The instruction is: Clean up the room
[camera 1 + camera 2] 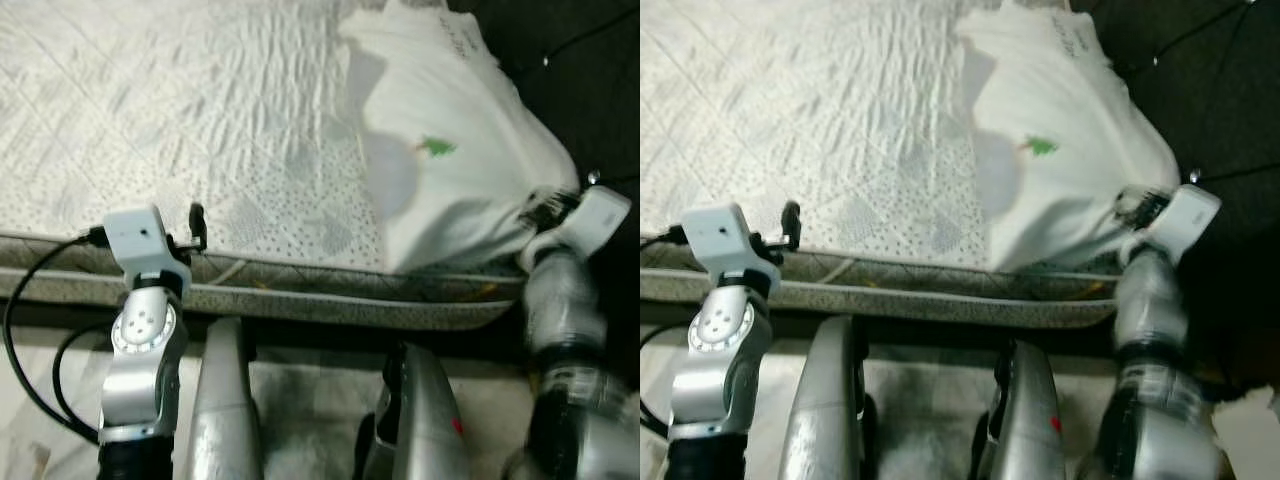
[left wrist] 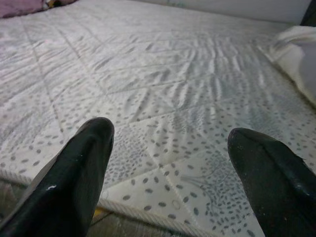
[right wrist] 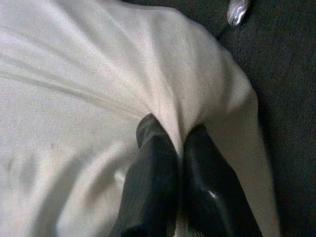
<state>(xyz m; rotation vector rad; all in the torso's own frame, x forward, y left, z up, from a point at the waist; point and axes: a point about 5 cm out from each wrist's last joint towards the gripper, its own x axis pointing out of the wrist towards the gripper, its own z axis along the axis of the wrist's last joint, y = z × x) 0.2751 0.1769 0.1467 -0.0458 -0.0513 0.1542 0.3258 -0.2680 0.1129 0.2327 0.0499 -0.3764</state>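
Observation:
A white pillow (image 1: 450,150) with a small green mark lies at the right corner of the bed's quilted mattress (image 1: 180,120). My right gripper (image 1: 540,205) is at the pillow's near right corner. In the right wrist view its fingers (image 3: 153,163) are pressed together with a fold of the pillow's fabric (image 3: 98,74) pinched between them. My left gripper (image 2: 170,133) hovers open over the mattress's near edge, left of the pillow, with nothing between its fingers (image 2: 84,163).
Dark upholstery (image 1: 590,90) runs along the bed's right side, with a small shiny object (image 3: 238,10) on it. The mattress's piped edge (image 1: 300,290) crosses in front of my legs (image 1: 225,400). A white scrap (image 1: 1250,430) lies at the lower right.

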